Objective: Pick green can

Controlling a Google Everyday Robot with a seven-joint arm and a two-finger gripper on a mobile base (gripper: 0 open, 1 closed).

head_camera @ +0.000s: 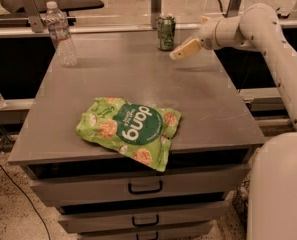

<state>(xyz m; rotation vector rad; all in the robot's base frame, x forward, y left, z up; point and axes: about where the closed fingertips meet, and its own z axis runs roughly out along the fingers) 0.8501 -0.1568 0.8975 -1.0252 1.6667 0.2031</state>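
The green can (166,32) stands upright at the far edge of the grey cabinet top (138,79), near the middle. It has a silver top rim. My gripper (180,52) hangs above the far right part of the top, just right of the can and a little nearer than it. It points left toward the can and holds nothing. The white arm reaches in from the right.
A clear water bottle (61,34) stands at the far left. A flat green snack bag (129,129) lies at the front, overhanging the front edge. Drawers (145,186) sit below. A rail and posts run behind the cabinet.
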